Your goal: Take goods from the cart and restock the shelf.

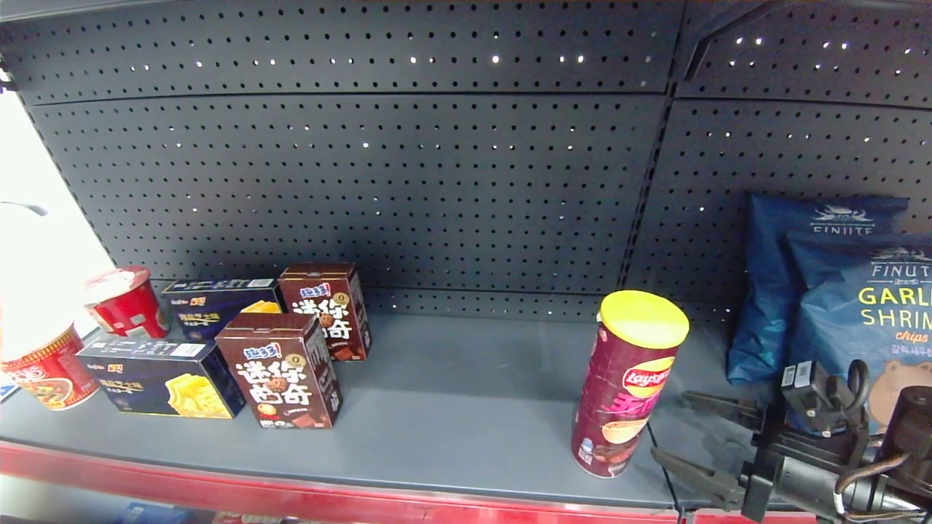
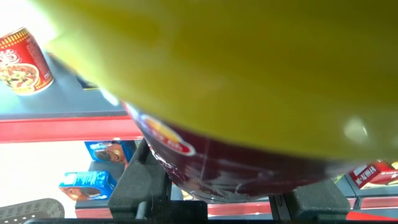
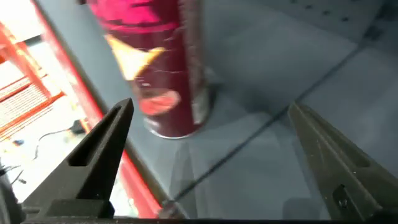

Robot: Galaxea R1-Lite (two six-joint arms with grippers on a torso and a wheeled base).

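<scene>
Chip can [image 1: 628,386], a tall cardboard cylinder with a glossy maroon wrap and a flat yellow plastic lid, stands upright on the shelf [image 1: 466,407] near its front edge. The right pincer [image 1: 670,426] sits just beside the can on its right, low over the shelf, its two dark tapered fingers spread wide and holding nothing, apart from the can's wall. By the look of it, this can is already placed and released, so one restocking step seems done. The left pincer [image 2: 227,186] appears clamped on a second can [image 2: 249,168] of the same maroon and yellow kind, with its rounded body wedged between the black fingers. The next move probably calls for drawing the right pincer straight back without brushing the tall, easily tipped can, then setting the second can upright on the bare shelf to the left of it. The shelf is smooth grey painted metal with a shiny red front lip [image 1: 218,487]. Behind the can rises a dark perforated metal back panel [image 1: 364,182]. Right of the can lean soft, crinkly blue snack bags [image 1: 859,306]. Well to the left of the can stand brown cardboard boxes [image 1: 280,371], then flat dark blue boxes [image 1: 164,378], then red cup noodles [image 1: 47,371] with tapered sides.
</scene>
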